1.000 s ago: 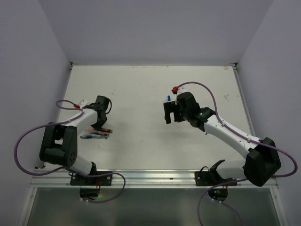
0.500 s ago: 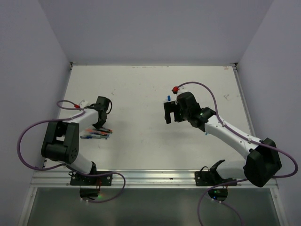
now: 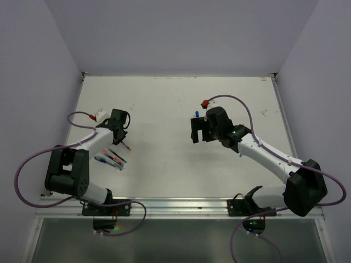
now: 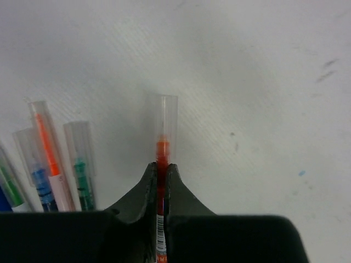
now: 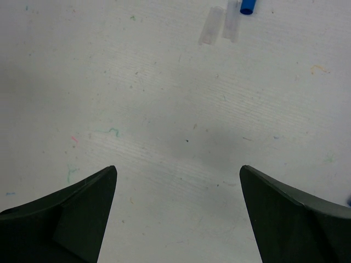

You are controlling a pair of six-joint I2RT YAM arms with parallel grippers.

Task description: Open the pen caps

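Left gripper (image 4: 162,167) is shut tight on the red pen (image 4: 161,154), just below its cap. Pen's long way runs straight out from the fingers, w/ the clear cap (image 4: 164,118) at the far end, just past the tips. Other pens (image 4: 49,159) lie beside it. Right gripper (image 5: 176,167) is wide open, holds nothing, and is well apart to the right. Cap end points away from that side, so prob. the right arm must reach over and pull it. Loose caps (image 5: 219,24) lie ahead of it.
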